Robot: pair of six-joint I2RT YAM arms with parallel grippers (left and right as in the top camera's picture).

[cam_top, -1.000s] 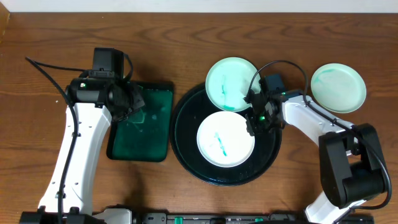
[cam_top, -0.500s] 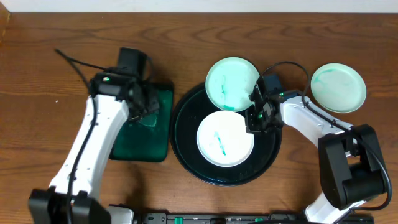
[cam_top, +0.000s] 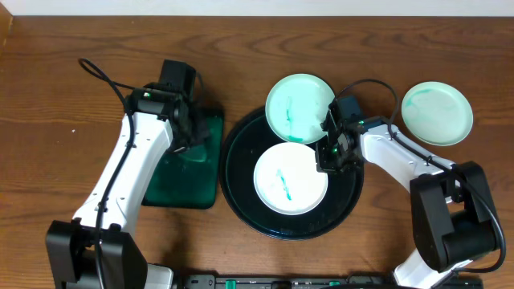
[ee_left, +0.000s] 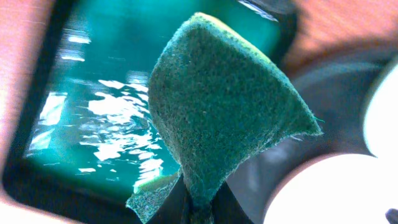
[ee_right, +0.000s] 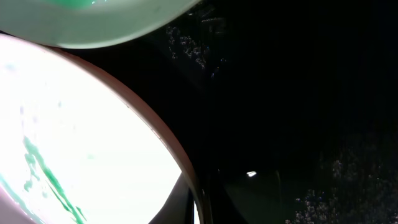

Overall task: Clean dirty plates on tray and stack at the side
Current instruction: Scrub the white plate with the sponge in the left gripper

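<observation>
A white plate (cam_top: pixel 291 178) streaked with green lies in the round black tray (cam_top: pixel 241 177). A mint plate (cam_top: pixel 299 107) with green smears rests on the tray's far rim. A second mint plate (cam_top: pixel 436 113) lies on the table at the far right. My left gripper (cam_top: pixel 191 132) is shut on a green sponge (ee_left: pixel 230 118) and holds it above the right edge of the green water basin (cam_top: pixel 181 172). My right gripper (cam_top: pixel 328 156) straddles the white plate's right rim (ee_right: pixel 81 137) and is shut on it (ee_right: pixel 202 199).
The basin of green water (ee_left: pixel 93 106) stands just left of the tray (ee_left: pixel 336 87). Both arms' cables loop over the far side of the wooden table. The right arm's base is at the front right.
My left arm has swung right with the sponge, from over the basin's left part to its right edge beside the tray. The right gripper has hardly moved.
</observation>
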